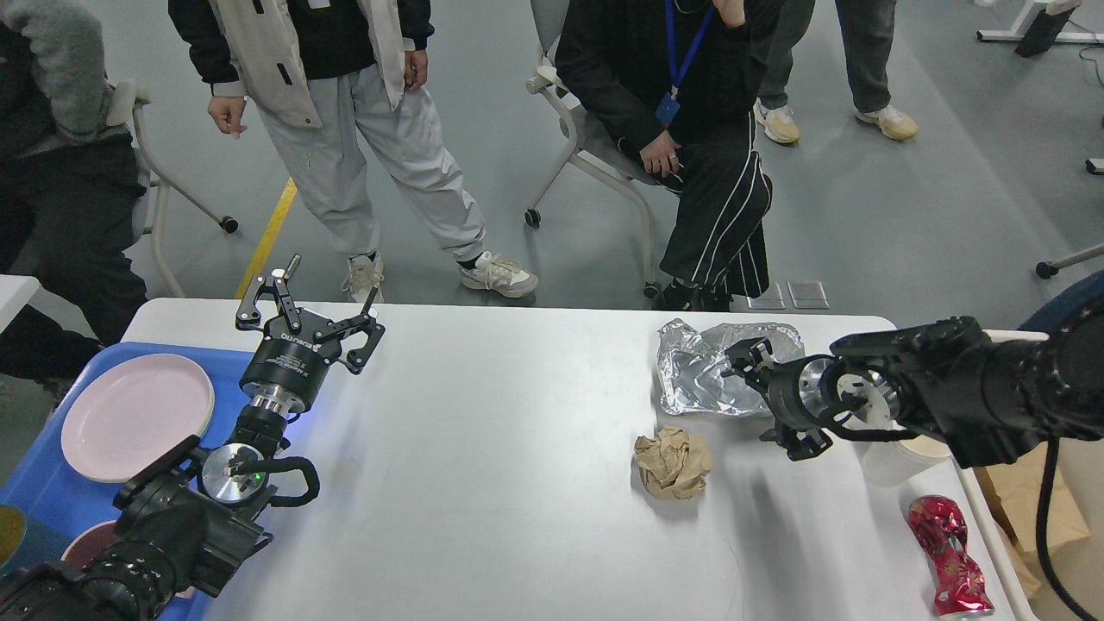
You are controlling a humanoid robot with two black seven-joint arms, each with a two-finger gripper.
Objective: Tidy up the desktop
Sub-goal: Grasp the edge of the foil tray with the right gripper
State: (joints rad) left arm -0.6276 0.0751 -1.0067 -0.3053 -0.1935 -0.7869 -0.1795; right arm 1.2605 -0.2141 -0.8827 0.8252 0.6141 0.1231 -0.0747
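Note:
The white desktop point(517, 448) carries a crumpled silver foil sheet point(699, 375) at the back right, a brown paper ball point(673, 463) in front of it and a crushed red wrapper point(949, 552) at the front right. My right gripper point(766, 397) points left, low over the foil's right edge. Its jaws stand apart, with one finger over the foil and the other toward the paper ball, and they hold nothing. My left gripper point(333, 278) is open and empty, raised above the table's back left, beside the blue tray point(34, 492).
A pink plate point(136, 416) lies in the blue tray. A white paper cup point(897, 461) shows partly under my right arm. The beige bin point(992, 543), holding brown paper, stands off the right edge. People and chairs are behind the table's far edge.

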